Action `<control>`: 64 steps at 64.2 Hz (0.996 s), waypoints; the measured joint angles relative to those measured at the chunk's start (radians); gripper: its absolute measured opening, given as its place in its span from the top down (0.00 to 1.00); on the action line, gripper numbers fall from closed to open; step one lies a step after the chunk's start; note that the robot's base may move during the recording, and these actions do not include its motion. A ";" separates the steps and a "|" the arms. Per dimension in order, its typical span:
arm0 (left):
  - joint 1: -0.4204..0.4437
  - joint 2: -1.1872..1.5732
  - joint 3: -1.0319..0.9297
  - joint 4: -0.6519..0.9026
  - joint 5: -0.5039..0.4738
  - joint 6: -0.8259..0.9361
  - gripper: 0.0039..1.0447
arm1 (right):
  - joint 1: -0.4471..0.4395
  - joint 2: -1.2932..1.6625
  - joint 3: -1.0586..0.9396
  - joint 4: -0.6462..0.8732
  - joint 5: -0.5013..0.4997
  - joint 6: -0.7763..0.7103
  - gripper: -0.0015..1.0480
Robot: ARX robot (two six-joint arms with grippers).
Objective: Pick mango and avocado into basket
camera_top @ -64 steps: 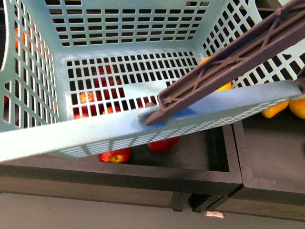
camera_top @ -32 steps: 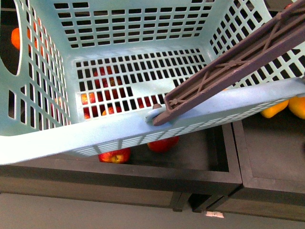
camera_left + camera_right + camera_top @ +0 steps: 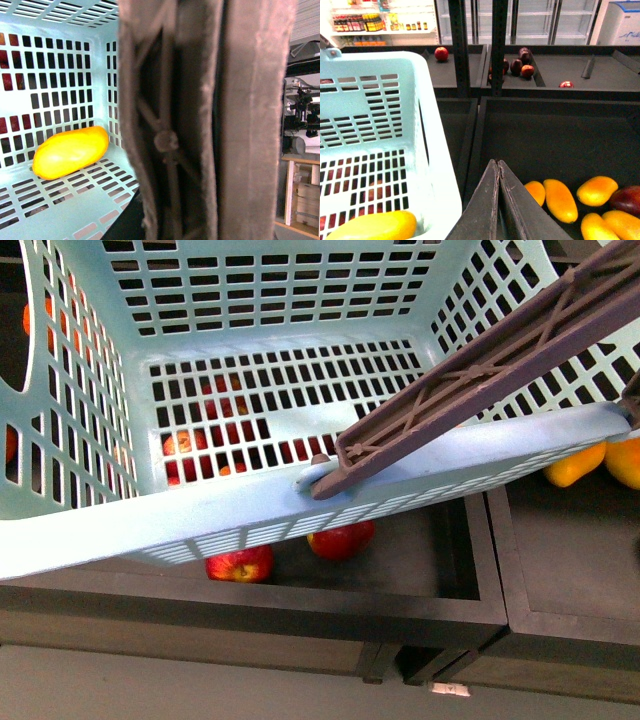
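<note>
The mango [image 3: 70, 152] lies in a low corner inside the basket [image 3: 250, 515], and no avocado shows, so I might wrongly grab one of the yellow fruits [image 3: 560, 200] just beside the basket. My right claw [image 3: 497, 200] is pinched closed on nothing outside the basket wall. My left claw hides behind the basket's handle [image 3: 480, 370], so I cannot tell its grip, and a loose hold could let the tilted basket swing.

No legible txt — pics too blurry.
</note>
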 joint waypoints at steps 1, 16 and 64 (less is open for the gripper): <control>0.000 0.000 0.000 0.000 0.000 0.000 0.87 | 0.000 -0.003 -0.003 0.000 0.000 0.000 0.94; 0.000 0.000 0.000 0.000 0.000 0.000 0.87 | 0.000 -0.013 -0.010 0.000 0.000 0.000 0.58; -0.011 0.001 0.000 0.000 0.019 -0.008 0.87 | -0.004 -0.016 -0.010 -0.001 0.000 0.000 0.08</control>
